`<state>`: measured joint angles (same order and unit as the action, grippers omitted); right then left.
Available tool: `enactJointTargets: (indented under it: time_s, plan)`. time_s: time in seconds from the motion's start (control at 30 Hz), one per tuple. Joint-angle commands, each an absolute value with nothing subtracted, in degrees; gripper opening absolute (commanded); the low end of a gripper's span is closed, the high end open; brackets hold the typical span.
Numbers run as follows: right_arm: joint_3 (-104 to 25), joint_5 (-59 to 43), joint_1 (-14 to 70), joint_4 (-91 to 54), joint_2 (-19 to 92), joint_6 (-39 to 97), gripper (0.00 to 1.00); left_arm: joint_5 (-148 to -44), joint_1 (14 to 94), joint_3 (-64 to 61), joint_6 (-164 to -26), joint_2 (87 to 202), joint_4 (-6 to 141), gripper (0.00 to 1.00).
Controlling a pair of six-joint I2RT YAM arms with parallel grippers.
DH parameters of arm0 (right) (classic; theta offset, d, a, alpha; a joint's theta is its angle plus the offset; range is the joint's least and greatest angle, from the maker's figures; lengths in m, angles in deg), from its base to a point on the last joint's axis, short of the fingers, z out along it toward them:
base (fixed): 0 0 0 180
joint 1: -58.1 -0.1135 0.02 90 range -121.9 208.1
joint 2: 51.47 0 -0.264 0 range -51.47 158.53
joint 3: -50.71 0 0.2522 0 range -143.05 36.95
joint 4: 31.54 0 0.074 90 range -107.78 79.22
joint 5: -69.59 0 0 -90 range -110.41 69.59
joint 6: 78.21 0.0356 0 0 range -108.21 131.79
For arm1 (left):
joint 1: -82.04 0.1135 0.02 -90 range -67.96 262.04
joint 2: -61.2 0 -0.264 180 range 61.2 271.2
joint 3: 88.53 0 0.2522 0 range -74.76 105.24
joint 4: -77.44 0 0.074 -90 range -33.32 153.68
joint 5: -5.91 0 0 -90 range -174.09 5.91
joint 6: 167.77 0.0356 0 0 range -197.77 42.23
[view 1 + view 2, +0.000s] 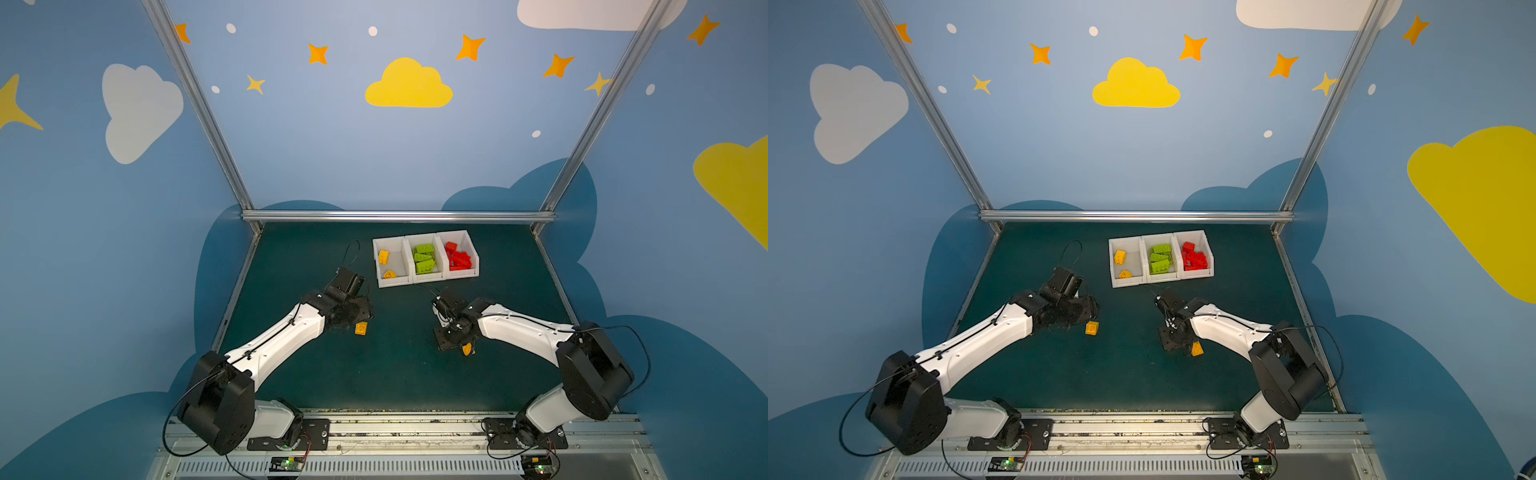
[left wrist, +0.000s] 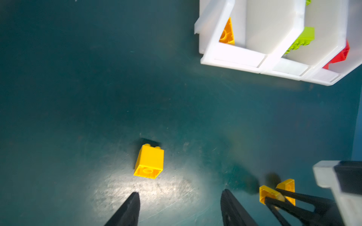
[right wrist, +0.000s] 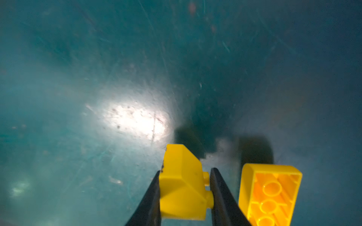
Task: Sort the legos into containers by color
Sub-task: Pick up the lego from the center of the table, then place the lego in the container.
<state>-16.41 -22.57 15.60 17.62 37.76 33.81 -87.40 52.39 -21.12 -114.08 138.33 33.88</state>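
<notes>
A yellow sloped brick (image 3: 182, 185) sits between the black fingers of the right pincer (image 3: 185, 170), which is closed on it: one finger lies against its smooth side, the other against its studs. Whether it has cleared the surface cannot be told. Just beside it, outside the grip, a second yellow brick (image 3: 270, 193) lies on its side with its hollow underside showing. In both top views this pair shows only as a small yellow patch under the right pincer, in the near right part of the dark teal worktop (image 1: 395, 374). Well apart from it, towards the left, a yellow square brick (image 2: 148, 162) lies tipped on its side on the worktop, just ahead of the left pincer (image 2: 180, 192), whose fingers stand apart with nothing between them. At the far side of the worktop three white bins stand in a row, touching: the yellow bin (image 1: 1136, 257) holds two yellow bricks (image 1: 1120, 257), the green bin (image 1: 1163, 277) in the middle holds green bricks (image 1: 1160, 257), and the red bin (image 1: 1198, 273) holds red bricks (image 1: 1195, 258).
</notes>
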Motion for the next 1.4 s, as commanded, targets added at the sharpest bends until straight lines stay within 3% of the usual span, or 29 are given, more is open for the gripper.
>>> enactJointTargets:
  time_s: [0.0, 0.3, 0.77, 1.03, 1.13, 1.27, 1.37]
  plan:
    - [-19.92, -22.53, 15.26, 20.29, 37.22, 33.00, 0.32, -85.47, 52.42, -23.38, -114.16, 136.22, 33.54, 0.65]
    - [-38.26, -18.85, 17.02, 23.91, 43.00, 30.32, 0.33, -84.27, 52.40, -32.81, -115.49, 130.29, 34.83, 0.65]
    - [-78.13, -12.70, 22.41, 28.61, 71.93, 25.69, 0.32, -85.74, 52.22, -40.56, -117.76, 123.15, 35.36, 0.65]
    - [-91.17, -16.18, 23.69, 28.25, 83.70, 24.35, 0.33, -85.85, 52.24, -40.60, -117.49, 122.57, 34.20, 0.65]
    - [-91.83, -16.34, 24.00, 26.85, 84.89, 24.77, 0.38, -85.77, 52.24, -40.37, -117.32, 122.62, 33.89, 0.65]
    - [-91.85, -16.55, 24.19, 26.26, 84.79, 24.75, 0.56, -85.84, 52.22, -39.65, -117.11, 123.71, 34.30, 0.65]
    - [-91.73, -15.90, 24.42, 26.68, 83.55, 23.80, 0.62, -85.55, 52.35, -38.50, -116.54, 126.34, 34.99, 0.66]
